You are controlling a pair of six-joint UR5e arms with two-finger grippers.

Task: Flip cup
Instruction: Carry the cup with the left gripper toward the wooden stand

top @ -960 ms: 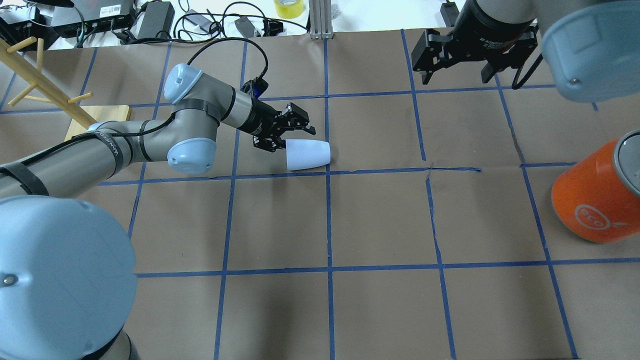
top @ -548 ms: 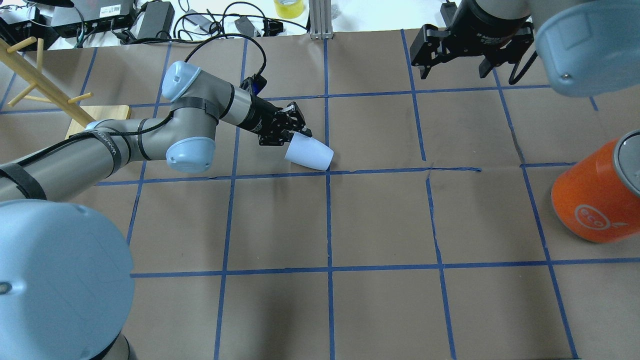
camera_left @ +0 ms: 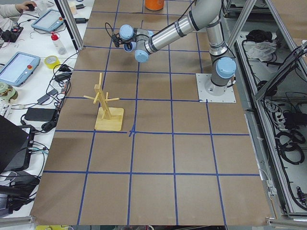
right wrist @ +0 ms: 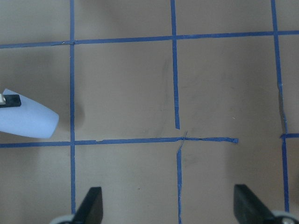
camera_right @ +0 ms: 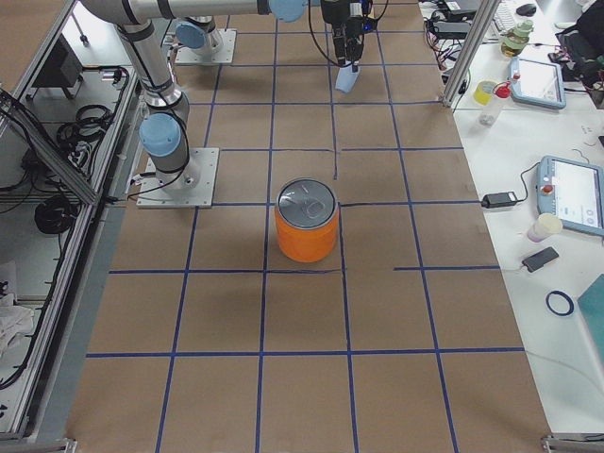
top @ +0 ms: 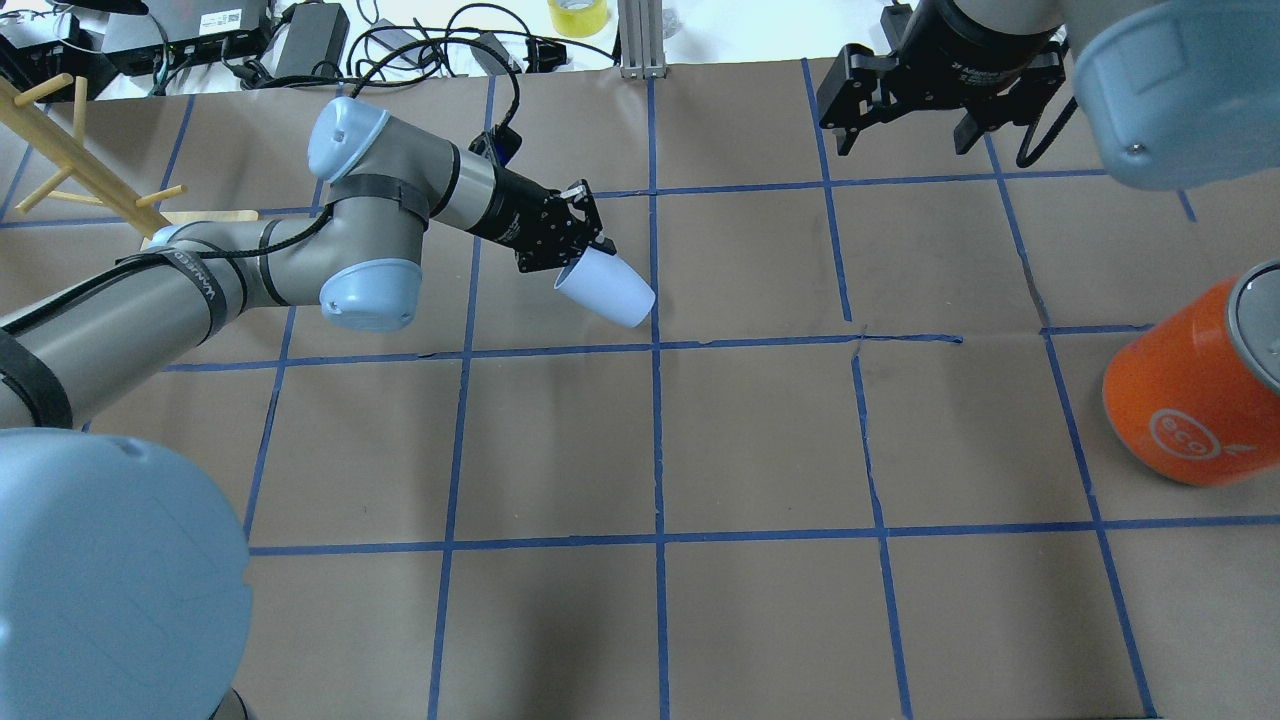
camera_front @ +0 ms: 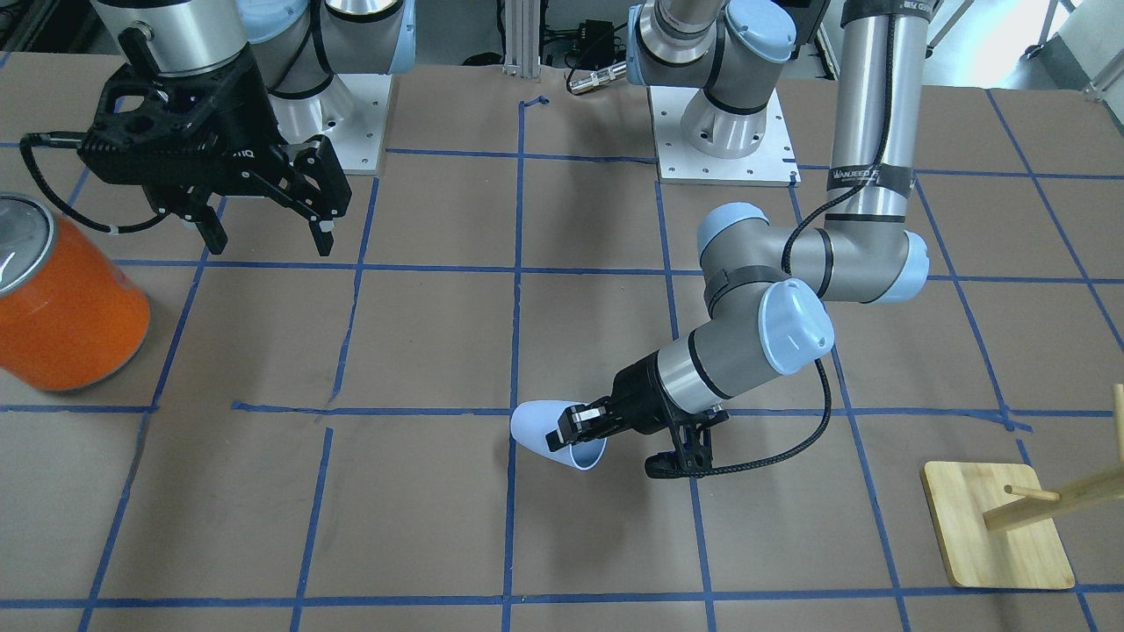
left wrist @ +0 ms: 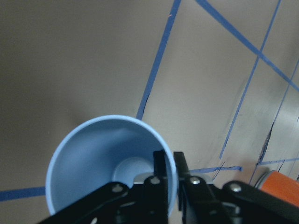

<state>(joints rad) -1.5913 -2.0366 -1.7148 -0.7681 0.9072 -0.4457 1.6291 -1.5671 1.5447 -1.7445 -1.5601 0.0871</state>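
- You have the orange can (top: 1195, 395) standing upright on the robot's right side of the table (top: 760, 440), well apart from the cup (top: 605, 287).
- The wooden rack (camera_front: 997, 527) stands on the other side, beyond the left arm's elbow, also well apart from the cup.
- The right gripper (camera_front: 270, 241) hangs above the far right part of the table. Its jaws are spread wide and they hold nothing.
- The left gripper (left wrist: 169, 161) is closed on the rim of the cup, with one finger inside the mouth and one outside.
- You find the cup near the middle of the table, just beside a crossing of the blue tape lines (top: 655, 345).
- The cup is tilted. Its long axis runs from the left gripper toward the robot's right, the open mouth faces the gripper, and the closed base points away and down.
- Whether the base touches the paper, I cannot tell.
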